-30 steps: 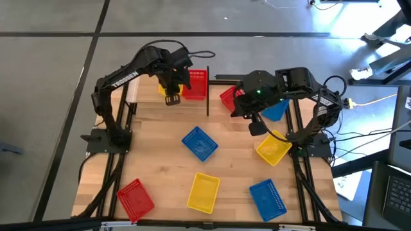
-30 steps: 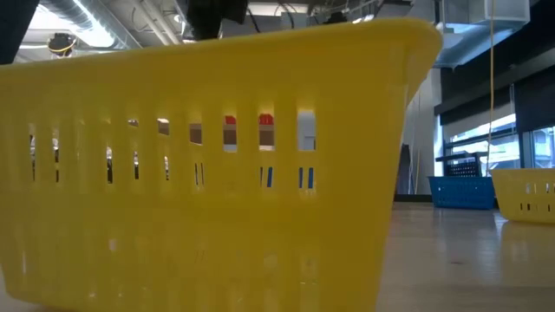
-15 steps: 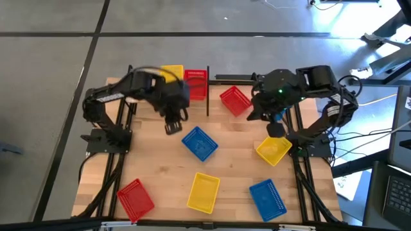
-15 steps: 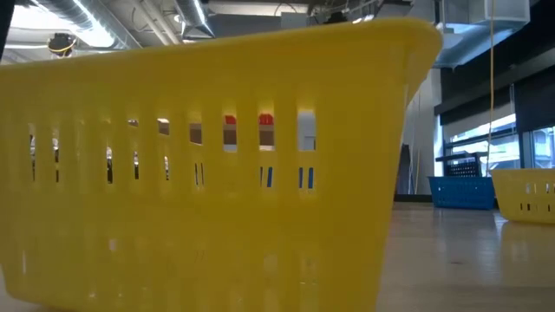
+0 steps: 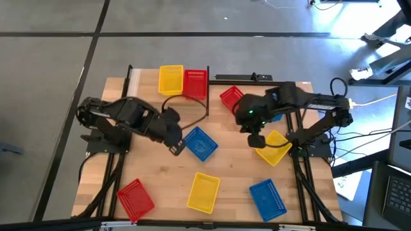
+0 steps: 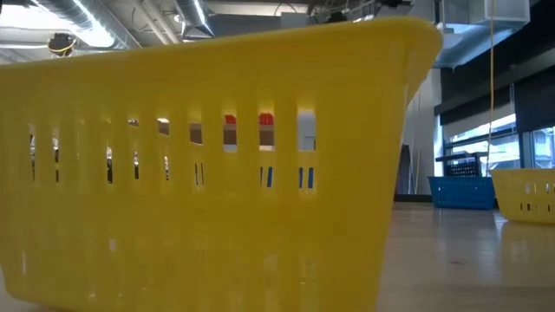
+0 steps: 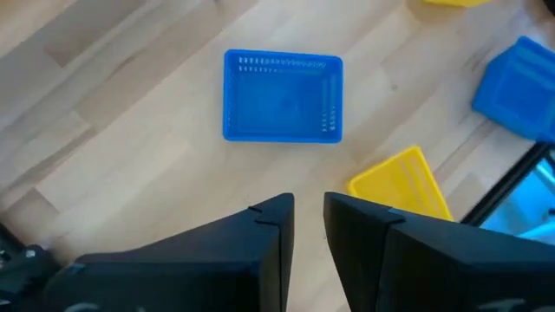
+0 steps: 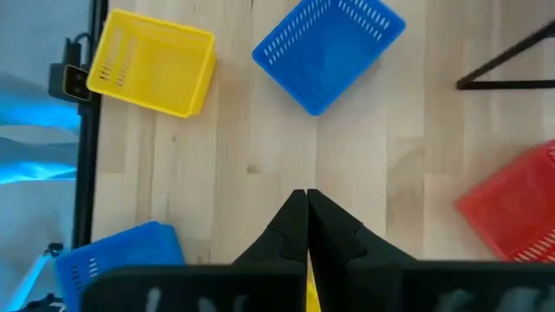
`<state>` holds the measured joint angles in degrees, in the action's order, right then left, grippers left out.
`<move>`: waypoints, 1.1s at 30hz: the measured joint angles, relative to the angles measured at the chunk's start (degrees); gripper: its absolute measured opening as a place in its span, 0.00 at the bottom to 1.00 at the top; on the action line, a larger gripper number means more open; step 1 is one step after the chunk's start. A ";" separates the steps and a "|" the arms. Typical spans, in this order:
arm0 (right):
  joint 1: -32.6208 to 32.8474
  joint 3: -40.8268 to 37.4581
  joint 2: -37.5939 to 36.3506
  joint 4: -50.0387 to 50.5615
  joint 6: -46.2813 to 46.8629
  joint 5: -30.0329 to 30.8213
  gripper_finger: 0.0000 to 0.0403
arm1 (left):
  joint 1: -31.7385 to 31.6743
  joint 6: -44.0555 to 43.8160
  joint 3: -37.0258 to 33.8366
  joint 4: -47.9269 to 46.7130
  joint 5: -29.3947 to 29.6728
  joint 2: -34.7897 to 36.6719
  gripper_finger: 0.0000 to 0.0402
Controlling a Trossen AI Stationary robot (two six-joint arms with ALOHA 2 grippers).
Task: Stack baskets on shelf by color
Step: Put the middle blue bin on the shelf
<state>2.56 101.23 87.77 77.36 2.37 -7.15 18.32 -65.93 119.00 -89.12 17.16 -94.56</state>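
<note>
Baskets scattered on the table, two on the shelf (image 5: 136,80).
A yellow basket (image 5: 171,79) and a red basket (image 5: 196,83) sit side by side on it. The left gripper (image 5: 175,147), slightly parted and empty, hovers beside the central blue basket (image 5: 200,142); the right gripper (image 5: 255,139), clenched and empty, hangs by another yellow basket (image 5: 273,147).

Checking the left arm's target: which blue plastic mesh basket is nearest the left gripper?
The blue plastic mesh basket at table centre, right beside the left gripper; the other two blue ones lie on the right side.

The high view is looking down at a slant; the low view is sitting against a yellow basket (image 6: 217,173); both wrist views are facing the tabletop.
</note>
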 joint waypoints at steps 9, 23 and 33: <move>0.03 -8.37 -0.02 -15.76 7.88 -0.03 0.00 | 4.79 1.08 0.00 -0.11 8.88 -0.02 0.15; -0.22 -11.63 6.03 -23.51 14.98 1.01 0.23 | 7.01 0.98 0.00 -0.39 8.93 -0.04 0.15; -5.48 -11.65 19.10 -23.95 27.66 -2.00 0.26 | 6.68 -1.52 0.00 -0.25 8.95 -0.04 0.15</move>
<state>-2.92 89.58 106.86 53.41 30.03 -9.15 24.99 -67.45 119.00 -89.37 26.11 -94.61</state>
